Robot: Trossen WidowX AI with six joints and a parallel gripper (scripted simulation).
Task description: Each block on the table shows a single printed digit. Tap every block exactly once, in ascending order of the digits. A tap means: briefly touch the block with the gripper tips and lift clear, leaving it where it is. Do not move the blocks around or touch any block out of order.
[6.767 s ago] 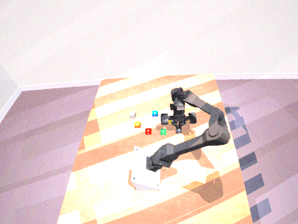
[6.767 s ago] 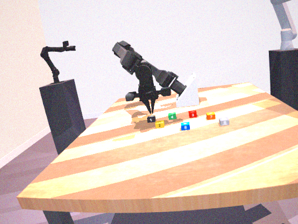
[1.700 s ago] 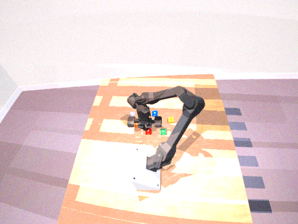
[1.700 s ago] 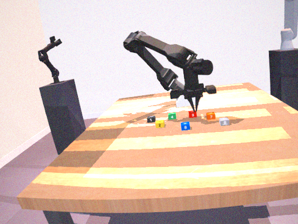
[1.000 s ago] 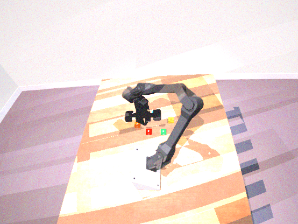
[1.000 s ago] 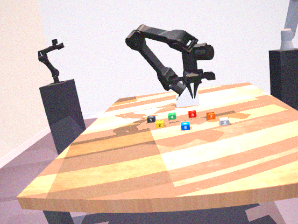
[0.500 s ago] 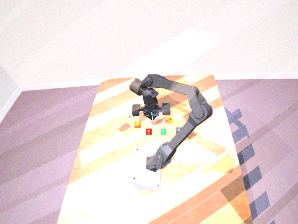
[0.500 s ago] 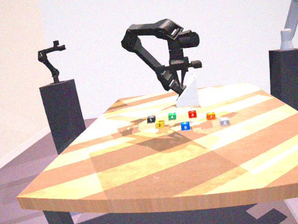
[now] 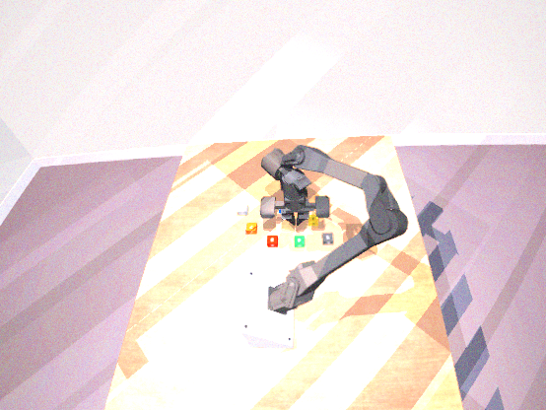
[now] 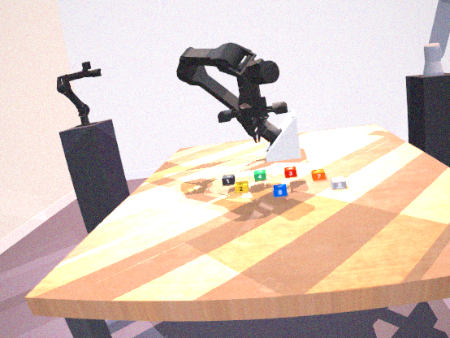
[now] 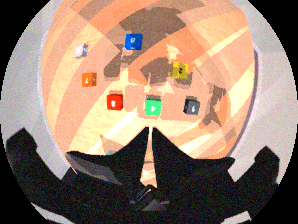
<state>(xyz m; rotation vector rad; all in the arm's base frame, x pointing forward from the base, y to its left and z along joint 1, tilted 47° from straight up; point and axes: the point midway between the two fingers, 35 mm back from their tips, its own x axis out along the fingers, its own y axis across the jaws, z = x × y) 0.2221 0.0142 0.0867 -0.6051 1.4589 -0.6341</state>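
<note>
My gripper (image 9: 296, 224) (image 10: 257, 140) (image 11: 150, 130) is shut, with nothing between the tips. It hangs above the table, and in the wrist view the tips point just below the green block 4 (image 9: 300, 241) (image 10: 260, 175) (image 11: 153, 107). The red block 3 (image 9: 272, 240) (image 10: 290, 172) (image 11: 114, 102) and black block 1 (image 9: 327, 239) (image 10: 228, 179) (image 11: 192, 107) flank the green one. The yellow block 2 (image 9: 313, 221) (image 10: 241, 187) (image 11: 180, 70), orange block 7 (image 10: 318, 175) (image 11: 89, 79), blue block (image 10: 279, 190) (image 11: 133, 41) and white block (image 10: 339, 184) (image 11: 81, 50) also stand on the table. The blue and white digits are unclear.
The white wedge-shaped base (image 9: 268, 339) (image 10: 289, 144) stands behind the blocks in the exterior view. Two dark pedestals (image 10: 95, 162) (image 10: 428, 110) stand beyond the table (image 10: 162, 276). Strong light and shadow stripes cross the wood.
</note>
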